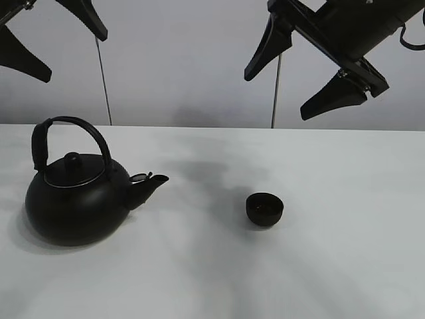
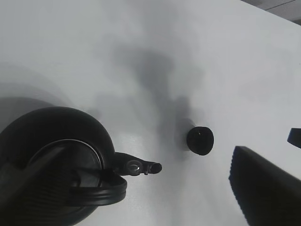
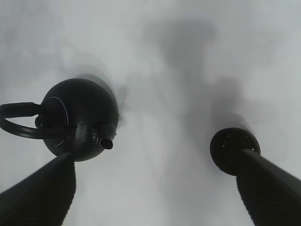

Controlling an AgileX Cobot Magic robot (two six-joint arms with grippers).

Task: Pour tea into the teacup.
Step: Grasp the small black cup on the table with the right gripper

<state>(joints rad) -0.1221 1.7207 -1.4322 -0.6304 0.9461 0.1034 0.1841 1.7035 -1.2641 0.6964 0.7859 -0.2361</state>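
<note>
Exterior high view shows the teacup (image 1: 265,209) standing upright on the white table (image 1: 345,272), to the right of the black kettle (image 1: 73,199) and apart from it. The kettle's spout (image 1: 151,182) points toward the cup. The left gripper (image 1: 76,57) hangs high above the kettle, its fingers spread wide and holding nothing. The right gripper (image 1: 275,96) hangs high above the teacup, also wide apart and empty. Both grippers touch no object.

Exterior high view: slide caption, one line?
Left gripper and right gripper hang open above the table; kettle, spout toward teacup, untouched.
</note>
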